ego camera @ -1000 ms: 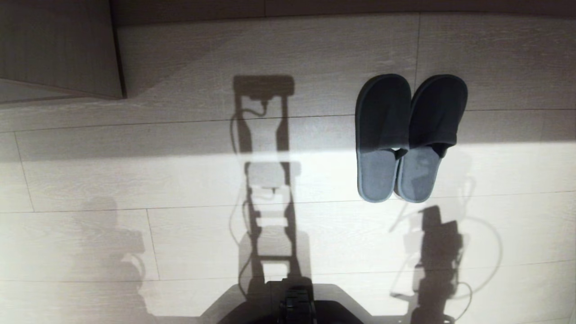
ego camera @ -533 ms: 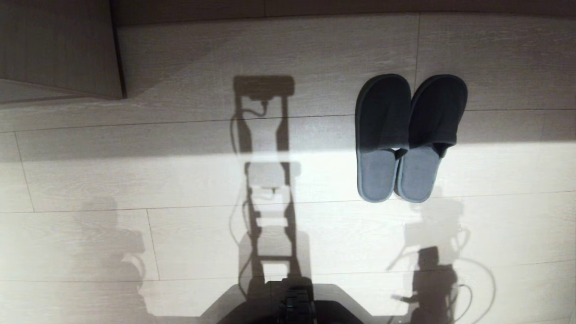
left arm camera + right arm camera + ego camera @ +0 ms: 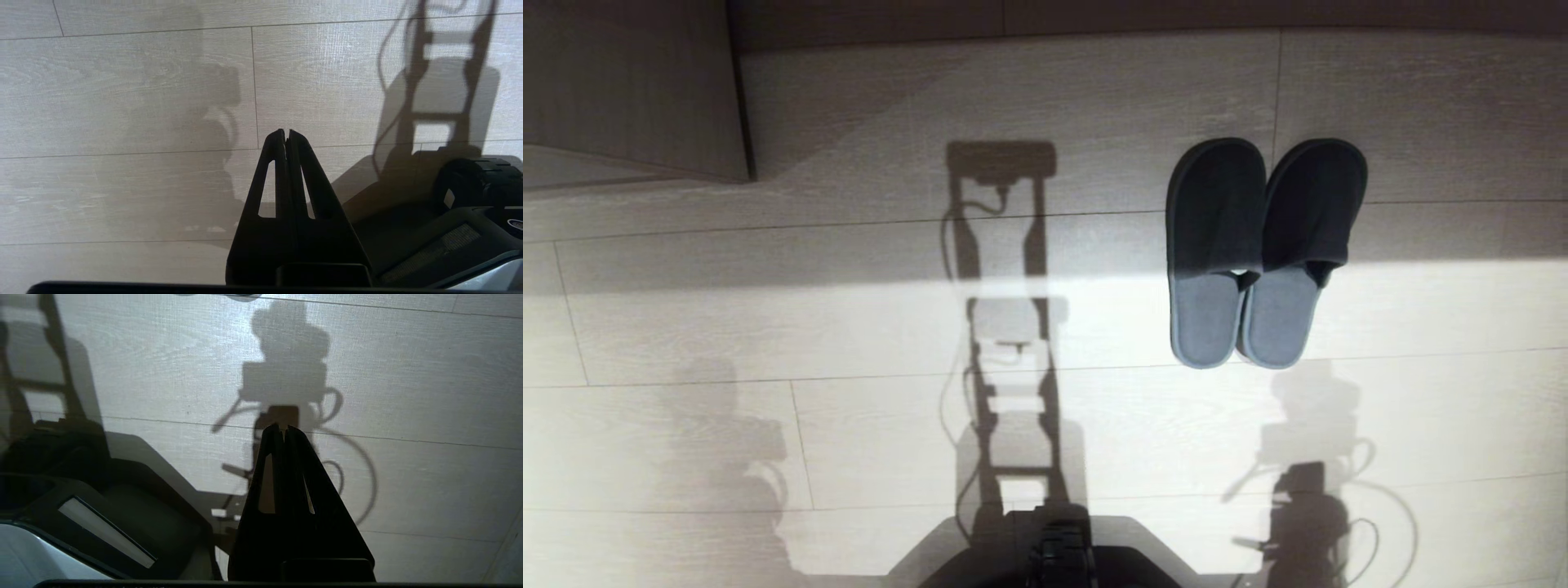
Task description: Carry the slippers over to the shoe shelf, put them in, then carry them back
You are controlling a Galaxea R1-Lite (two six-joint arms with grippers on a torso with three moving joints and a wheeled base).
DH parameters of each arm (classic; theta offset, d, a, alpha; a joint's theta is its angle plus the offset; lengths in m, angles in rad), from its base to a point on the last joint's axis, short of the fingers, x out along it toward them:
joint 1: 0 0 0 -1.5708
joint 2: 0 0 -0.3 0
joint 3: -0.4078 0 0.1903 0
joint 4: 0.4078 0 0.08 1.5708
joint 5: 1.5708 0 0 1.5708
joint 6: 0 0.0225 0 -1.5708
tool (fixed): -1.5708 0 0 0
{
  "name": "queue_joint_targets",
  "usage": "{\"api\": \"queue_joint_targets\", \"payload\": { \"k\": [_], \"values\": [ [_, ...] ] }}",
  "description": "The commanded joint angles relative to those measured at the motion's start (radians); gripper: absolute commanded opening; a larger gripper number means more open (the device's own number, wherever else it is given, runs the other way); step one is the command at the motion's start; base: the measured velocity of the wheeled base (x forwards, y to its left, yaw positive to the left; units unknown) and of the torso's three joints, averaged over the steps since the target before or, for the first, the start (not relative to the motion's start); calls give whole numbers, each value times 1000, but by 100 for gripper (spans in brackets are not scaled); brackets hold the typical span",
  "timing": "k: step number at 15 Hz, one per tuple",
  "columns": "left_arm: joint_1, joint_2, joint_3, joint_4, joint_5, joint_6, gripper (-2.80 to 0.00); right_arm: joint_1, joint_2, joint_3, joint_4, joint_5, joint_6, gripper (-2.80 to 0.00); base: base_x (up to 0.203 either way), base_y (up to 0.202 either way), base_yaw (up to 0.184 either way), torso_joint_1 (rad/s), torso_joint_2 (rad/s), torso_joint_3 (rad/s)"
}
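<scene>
The slippers point(image 3: 1262, 245), a dark grey pair, lie side by side on the pale plank floor at the right of the head view, toes pointing away from me, heels in a bright band of light. Neither gripper shows in the head view; only the arms' shadows fall on the floor. In the left wrist view my left gripper point(image 3: 286, 131) hangs shut and empty over bare floor beside my base. The right gripper point(image 3: 282, 427) is likewise shut and empty over the floor, short of the slippers' heels. The shoe shelf is out of view.
A wood-grain board point(image 3: 629, 90) juts in at the far left corner, and a dark strip point(image 3: 1143, 12) runs along the far edge of the floor. My dark base point(image 3: 1045, 551) sits at the near edge, centre. My mast's shadow crosses the floor point(image 3: 849, 327).
The right arm's shadow has drawn back from the slippers' heels toward the near edge. The slippers have not moved; the view shifted down very slightly.
</scene>
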Motion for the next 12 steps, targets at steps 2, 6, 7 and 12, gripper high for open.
{"api": "queue_joint_targets", "payload": {
  "k": [2,6,7,12],
  "values": [
    [0,0,0,0,0,-1,-280,2,4,1,-2,-7,35,-280,0,0,0,5,4,175],
    [1,0,0,0,0,-1,-280,2,4,2,-4,-15,53,-280,0,0,0,0,4,197],
    [1,0,0,0,0,-1,-280,2,4,2,-4,-15,53,-280,0,0,0,3,7,198],
    [1,0,0,0,0,-1,-280,2,4,2,-4,-15,53,-280,0,0,0,3,0,203]
  ]
}}
